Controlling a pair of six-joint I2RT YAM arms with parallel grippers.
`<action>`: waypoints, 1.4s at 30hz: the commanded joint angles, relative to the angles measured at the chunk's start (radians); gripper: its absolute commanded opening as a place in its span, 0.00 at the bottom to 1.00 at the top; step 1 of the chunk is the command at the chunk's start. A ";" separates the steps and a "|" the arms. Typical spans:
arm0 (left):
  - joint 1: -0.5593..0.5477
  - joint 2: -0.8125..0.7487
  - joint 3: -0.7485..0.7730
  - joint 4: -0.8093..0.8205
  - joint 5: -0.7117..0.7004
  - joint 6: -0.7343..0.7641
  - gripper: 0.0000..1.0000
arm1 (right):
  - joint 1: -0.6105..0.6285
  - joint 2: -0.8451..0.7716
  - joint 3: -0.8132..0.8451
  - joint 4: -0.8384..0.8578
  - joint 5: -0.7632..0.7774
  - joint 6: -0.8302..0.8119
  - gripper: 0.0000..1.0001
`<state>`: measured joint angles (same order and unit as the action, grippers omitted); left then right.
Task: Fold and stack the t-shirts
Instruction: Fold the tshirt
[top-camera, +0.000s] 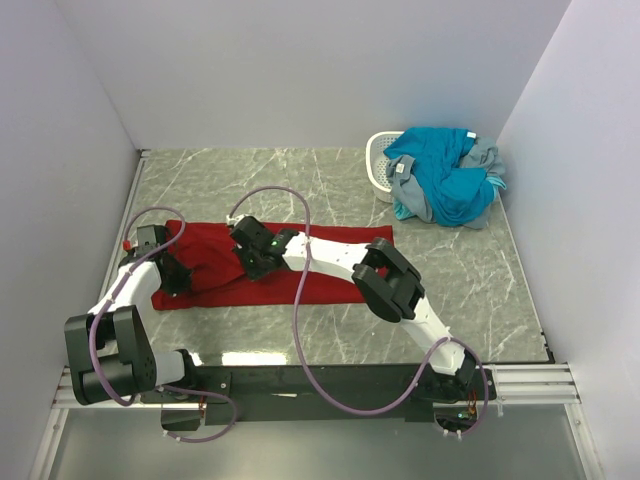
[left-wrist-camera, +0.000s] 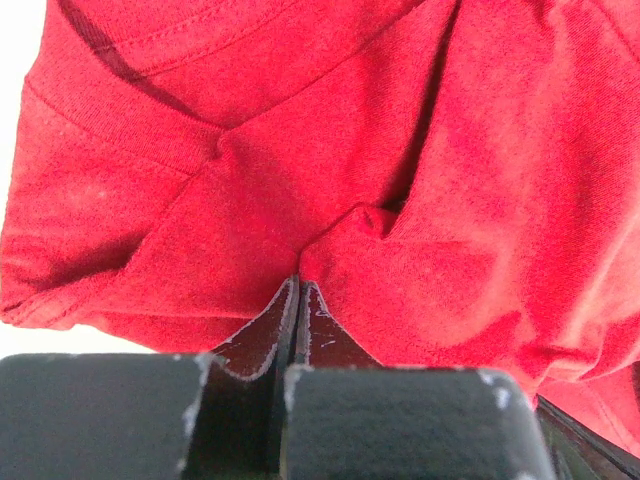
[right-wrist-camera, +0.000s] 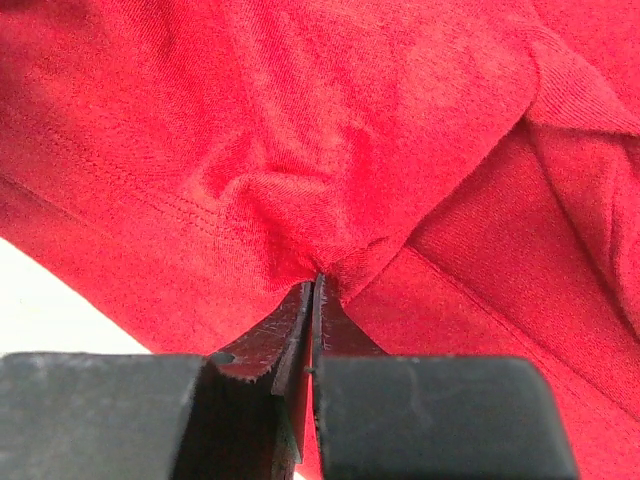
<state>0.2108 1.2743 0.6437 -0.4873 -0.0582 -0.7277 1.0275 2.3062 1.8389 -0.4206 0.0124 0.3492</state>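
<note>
The left gripper and right gripper pinch the red shirt tight near its left end and near its middle; its length runs rightward.

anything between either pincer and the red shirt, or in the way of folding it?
Nothing visible. The left pincer and the right pincer are both shut on cloth of the red t-shirt. The teal and grey shirts sit heaped over the white basket at the far right corner, apart from it.

A dark red t-shirt; teal-blue t-shirt and grey t-shirt at two o'clock; white basket; grey, white-veined marble counter.
</note>
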 joint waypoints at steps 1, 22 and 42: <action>-0.004 -0.015 0.040 -0.033 -0.011 -0.022 0.01 | -0.001 -0.093 -0.018 0.016 0.027 -0.015 0.04; -0.005 -0.173 0.086 -0.313 -0.097 -0.226 0.01 | 0.000 -0.174 -0.119 0.008 0.029 -0.024 0.00; 0.007 -0.239 0.171 -0.479 -0.130 -0.271 0.68 | -0.018 -0.324 -0.116 -0.082 0.035 -0.136 0.42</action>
<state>0.2153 1.0748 0.7525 -0.9188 -0.1719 -0.9913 1.0248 2.1132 1.6966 -0.4736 0.0109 0.2626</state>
